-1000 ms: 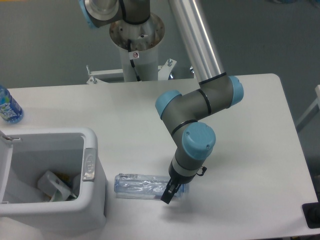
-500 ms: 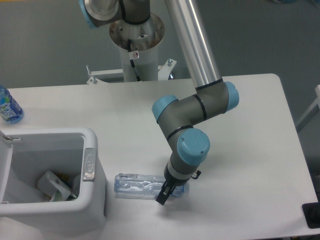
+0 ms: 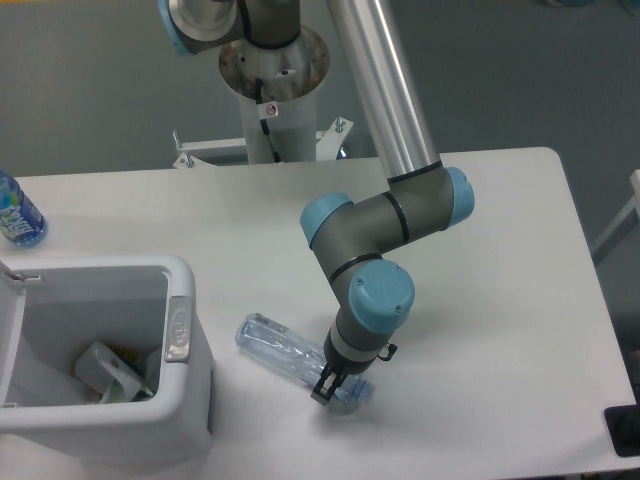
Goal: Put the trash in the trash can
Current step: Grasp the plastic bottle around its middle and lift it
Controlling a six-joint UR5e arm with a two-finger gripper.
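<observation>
White table (image 3: 500,260) carries an open trash can (image 3: 185,395) at the left, with a crumpled wrapper (image 3: 105,368) inside. Gripper (image 3: 328,387) is pinching the flattened bottle (image 3: 285,347) at its right end; the bottle lies angled beside the can. Intact water bottle (image 3: 17,212) stands far left.

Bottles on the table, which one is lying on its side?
The flattened clear bottle lying to the right of the trash can, with the gripper at its right end. The other bottle, blue-labelled, stands at the table's left edge.
</observation>
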